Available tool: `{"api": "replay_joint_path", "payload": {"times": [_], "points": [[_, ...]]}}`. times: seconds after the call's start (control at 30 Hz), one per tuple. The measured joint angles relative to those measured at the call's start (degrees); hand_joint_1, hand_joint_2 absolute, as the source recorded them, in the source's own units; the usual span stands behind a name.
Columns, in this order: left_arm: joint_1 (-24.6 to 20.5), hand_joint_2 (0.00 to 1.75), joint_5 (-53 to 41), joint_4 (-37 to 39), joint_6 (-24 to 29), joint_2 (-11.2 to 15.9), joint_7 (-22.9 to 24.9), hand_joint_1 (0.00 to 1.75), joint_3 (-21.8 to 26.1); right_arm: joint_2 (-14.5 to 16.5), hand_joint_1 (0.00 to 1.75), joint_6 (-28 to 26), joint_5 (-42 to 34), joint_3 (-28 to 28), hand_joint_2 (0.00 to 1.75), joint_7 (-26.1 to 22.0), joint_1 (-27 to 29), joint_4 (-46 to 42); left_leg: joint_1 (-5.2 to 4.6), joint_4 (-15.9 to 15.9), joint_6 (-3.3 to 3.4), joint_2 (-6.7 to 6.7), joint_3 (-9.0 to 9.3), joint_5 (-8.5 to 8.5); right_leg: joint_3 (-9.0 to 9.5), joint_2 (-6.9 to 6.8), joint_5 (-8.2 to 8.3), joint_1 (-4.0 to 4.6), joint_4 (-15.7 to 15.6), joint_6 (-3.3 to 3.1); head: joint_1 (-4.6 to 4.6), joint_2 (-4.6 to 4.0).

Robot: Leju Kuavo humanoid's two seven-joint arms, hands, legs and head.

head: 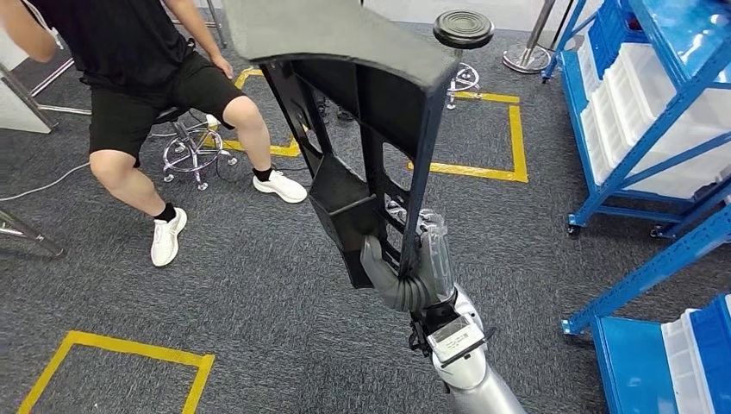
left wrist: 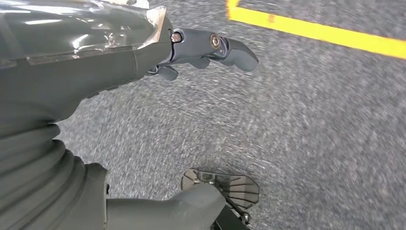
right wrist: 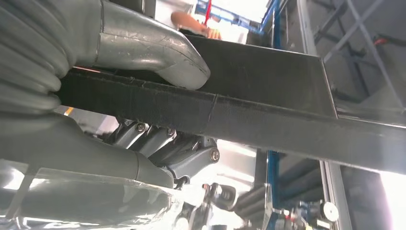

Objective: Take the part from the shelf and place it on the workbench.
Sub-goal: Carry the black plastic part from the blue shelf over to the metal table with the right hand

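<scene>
While the right hand point(head: 414, 263) grips the lower end of the long black plastic part point(head: 362, 129), the part stands up and tilts away over the grey carpet point(head: 259, 285), its broad flat end high in the head view. From the right wrist, the thumb point(right wrist: 158, 57) presses on one face of the part's edge point(right wrist: 268, 120) and the darker fingers point(right wrist: 163, 143) wrap the other. The left hand point(left wrist: 143, 120) hangs over the carpet with nothing in it, fingers point(left wrist: 215, 48) loosely apart. A seated person point(head: 155, 86) on a stool point(head: 194, 147) is at the left, blue shelving point(head: 638, 129) with white bins at the right, and yellow floor tape point(head: 517, 138) lies beyond the part.
</scene>
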Motion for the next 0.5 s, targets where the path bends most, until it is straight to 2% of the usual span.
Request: {"api": "replay_joint_path", "payload": {"times": [0.03, 0.1, 0.13, 0.17, 0.23, 0.27, 0.3, 0.33, 0.37, 0.4, 0.43, 0.47, 0.5], "points": [[0.1, 1.75, 0.0, 0.0, 0.0, 0.0, 0.0, 0.0, 0.1, 0.0, 1.75, 0.0, 0.0, 0.0, 1.75, 0.0, 0.0, 0.0, -0.01, -3.3, 0.12, 0.43, 1.63, 1.92, 0.13, -0.61, -0.12, 0.04, 0.0, 0.0, 0.0, 0.0], [0.0, 1.75, 0.3, 0.0, 0.1, 0.0, -0.1, 0.0, 0.2, 0.1, 1.75, -0.2, 0.1, -0.1, 1.75, -0.2, 0.0, 0.0, -0.27, -11.4, 0.53, 2.48, 5.96, 5.17, 0.47, -1.61, -0.47, 0.34, 0.0, 0.27, 0.02, 0.0], [-0.1, 1.75, 0.5, 0.0, 0.0, -0.1, -0.2, 0.0, 0.4, 0.1, 1.75, -0.3, 0.3, -0.1, 1.75, -0.3, 0.0, -0.1, -0.49, -14.1, 0.77, 3.23, 7.4, 5.92, 0.62, -2.03, -0.64, 0.53, 0.0, 0.5, 0.04, 0.0], [-0.1, 1.75, 0.8, 0.0, -0.1, -0.1, -0.3, 0.0, 0.6, 0.1, 1.75, -0.6, 0.4, -0.2, 1.75, -0.5, 0.0, -0.1, -0.73, -15.1, 0.98, 3.55, 7.91, 5.95, 0.73, -2.43, -0.79, 0.69, 0.0, 0.76, 0.09, 0.0], [-0.2, 1.75, 1.4, 0.0, -0.3, -0.2, -0.5, 0.0, 1.2, 0.1, 1.75, -1.0, 0.6, -0.6, 1.75, -0.8, 0.1, -0.4, -1.04, -15.4, 1.5, 2.44, 7.95, 5.93, 1.1, -3.29, -0.99, 0.81, -0.2, 1.32, 0.12, 0.01], [-0.1, 1.75, 1.6, 0.0, -0.3, -0.3, -0.5, 0.0, 1.5, 0.1, 1.75, -1.2, 0.6, -0.9, 1.75, -0.9, 0.1, -0.6, -0.97, -15.8, 1.83, 1.88, 8.25, 6.09, 1.17, -3.03, -1.25, 0.79, 0.0, 1.62, 0.15, 0.01], [-0.1, 1.75, 1.7, 0.0, -0.3, -0.4, -0.6, 0.0, 1.7, 0.1, 1.75, -1.4, 0.7, -1.1, 1.75, -1.0, 0.2, -0.9, -0.82, -16.2, 2.24, 1.31, 8.61, 6.32, 0.89, -2.06, -1.91, 0.77, 1.0, 1.74, 0.14, 0.01], [-0.1, 1.75, 1.7, 0.0, -0.3, -0.4, -0.6, 0.0, 1.9, 0.0, 1.75, -1.5, 0.7, -1.4, 1.75, -1.0, 0.2, -1.2, -0.63, -16.5, 2.57, 0.69, 8.99, 6.55, -0.09, -0.64, -3.06, 0.75, 3.4, 1.69, 0.21, 0.01], [-0.2, 1.75, 1.8, 0.0, -0.3, -0.5, -0.7, 0.0, 2.1, 0.0, 1.75, -1.6, 0.7, -1.7, 1.75, -1.1, 0.3, -1.3, -0.48, -16.7, 2.8, 0.08, 9.14, 6.67, -1.81, 0.95, -4.53, 0.62, 6.8, 1.47, 0.29, 0.0], [-0.3, 1.75, 1.8, 0.0, -0.3, -0.5, -0.7, 0.0, 2.2, -0.1, 1.75, -1.6, 0.7, -1.9, 1.75, -1.1, 0.5, -1.4, -0.46, -16.7, 2.93, -0.64, 9.14, 6.72, -3.97, 1.95, -6.1, 0.59, 10.9, 1.24, 0.32, 0.0], [-0.4, 1.75, 1.8, 0.0, -0.3, -0.5, -0.7, 0.0, 2.4, -0.2, 1.75, -1.7, 0.7, -2.2, 1.75, -1.1, 0.7, -1.5, -0.48, -16.7, 2.95, -1.42, 9.1, 6.71, -6.07, 2.39, -7.21, 0.57, 14.6, 1.22, 0.39, 0.0], [-0.4, 1.75, 1.8, 0.0, -0.3, -0.5, -0.7, 0.0, 2.5, -0.3, 1.75, -1.7, 0.7, -2.4, 1.75, -1.1, 1.0, -1.5, -0.49, -16.7, 2.94, -2.24, 9.09, 6.71, -7.41, 2.54, -7.47, 0.57, 16.6, 1.43, 0.39, 0.0], [-0.4, 1.75, 1.8, 0.0, -0.3, -0.5, -0.7, 0.0, 2.5, -0.3, 1.75, -1.8, 0.7, -2.6, 1.75, -1.1, 1.1, -1.5, -0.5, -16.7, 2.93, -3.09, 9.12, 6.7, -7.66, 2.65, -6.74, 0.56, 16.3, 1.83, 0.39, 0.0]]}}
